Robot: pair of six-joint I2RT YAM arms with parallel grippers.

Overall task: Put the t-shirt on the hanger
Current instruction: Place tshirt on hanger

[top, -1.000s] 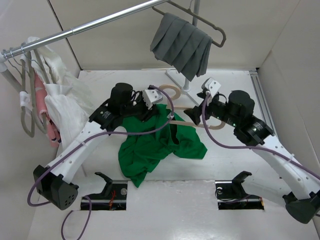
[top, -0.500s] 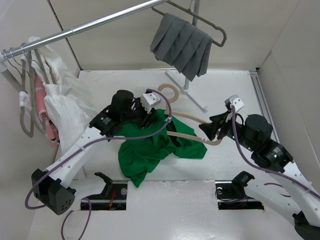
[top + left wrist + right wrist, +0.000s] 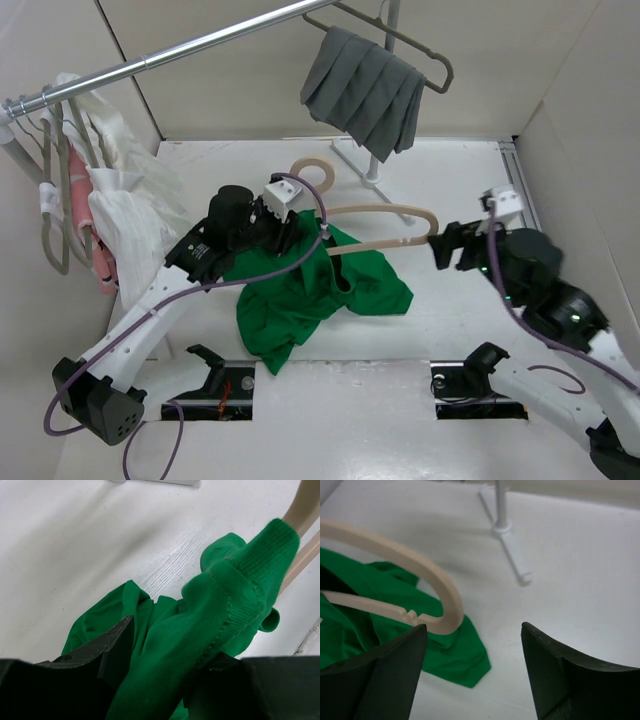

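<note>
Gripping the t-shirt (image 3: pixel 225 605), left pincer (image 3: pixel 162 657) sits closed; right pincer (image 3: pixel 472 647) gapes beside the hanger (image 3: pixel 400 555).

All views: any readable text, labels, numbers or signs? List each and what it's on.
None readable in any view.
t-shirt: plain green, no print or label showing.
hanger: plain, no marking.
black bracket at the near edge: too small to tell if it carries text.
</note>
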